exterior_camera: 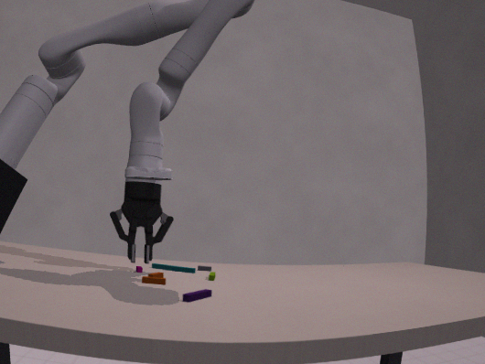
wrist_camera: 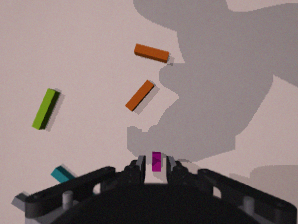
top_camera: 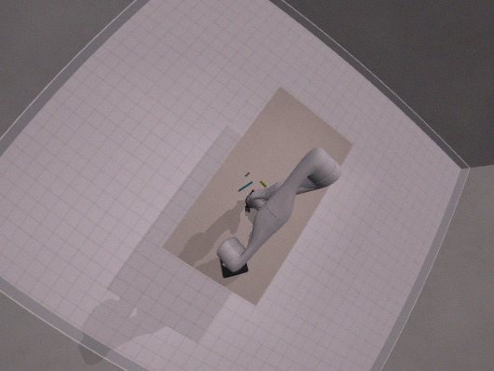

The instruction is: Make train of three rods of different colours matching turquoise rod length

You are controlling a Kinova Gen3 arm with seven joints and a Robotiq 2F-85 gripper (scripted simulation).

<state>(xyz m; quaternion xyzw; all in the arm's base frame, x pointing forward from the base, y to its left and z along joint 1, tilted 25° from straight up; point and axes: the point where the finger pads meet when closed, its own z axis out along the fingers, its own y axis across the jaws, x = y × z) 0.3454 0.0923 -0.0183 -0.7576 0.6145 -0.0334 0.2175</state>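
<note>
While jaws (top_camera: 247, 210) (exterior_camera: 140, 262) hover, magenta rod (exterior_camera: 139, 269) (wrist_camera: 156, 161) lies below.

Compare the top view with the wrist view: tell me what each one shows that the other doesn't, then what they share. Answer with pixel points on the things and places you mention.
Only the top view: the arm (top_camera: 280, 202), its black base plate (top_camera: 243, 269) and the tiled floor (top_camera: 93, 116) around the table.

Only the wrist view: the magenta rod (wrist_camera: 156, 161) and two orange rods, upper (wrist_camera: 151, 53) and lower (wrist_camera: 139, 95).

Both: the gripper (top_camera: 248, 201) (wrist_camera: 155, 164), lime rod (top_camera: 263, 184) (wrist_camera: 46, 109), turquoise rod (top_camera: 245, 186) (wrist_camera: 61, 173), grey rod (top_camera: 247, 174) (wrist_camera: 20, 200) and tabletop (top_camera: 298, 126) (wrist_camera: 90, 40).
</note>
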